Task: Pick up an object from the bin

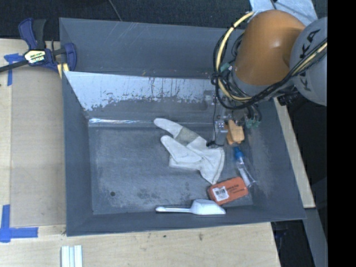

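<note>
The gripper [218,131] hangs at the right edge of the white glove [189,149] — beside a tan block [236,133] — its spread cannot be told.

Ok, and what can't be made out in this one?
In the camera view:
- The gripper: upper part covered by the arm's orange cover and cables.
- The small tan thing beside the gripper: too small to tell if it is loose or part of the arm.
- The orange box: label print too small to read.
- The bin: back right corner hidden behind the arm.
</note>
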